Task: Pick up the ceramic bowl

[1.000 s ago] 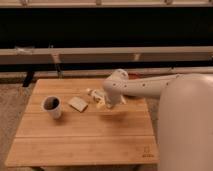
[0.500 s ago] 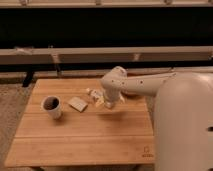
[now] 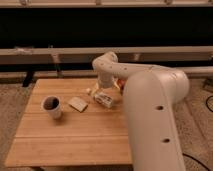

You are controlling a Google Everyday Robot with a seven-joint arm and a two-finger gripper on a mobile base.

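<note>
- Ceramic bowl [image 3: 119,83]: only a glossy orange-red sliver showing, toward the far right of the wooden table [image 3: 70,140]; round, so no long axis; tilt unreadable
- Mostly hidden behind the smooth white arm [image 3: 150,100]
- Gripper [image 3: 103,92] pointing down, low, just left of that sliver; open, holding nothing
- Further left: flat tan piece [image 3: 77,103], then upright white cup [image 3: 52,106], dark inside

The gripper [image 3: 103,96] was seen lowered over the far right part of the wooden table [image 3: 70,142], at the end of the white arm [image 3: 150,100]. Only an orange-red sliver of the ceramic bowl [image 3: 118,83] was seen, just beside the wrist. A white cup [image 3: 52,106] and a flat tan piece [image 3: 78,104] were seen further left.
</note>
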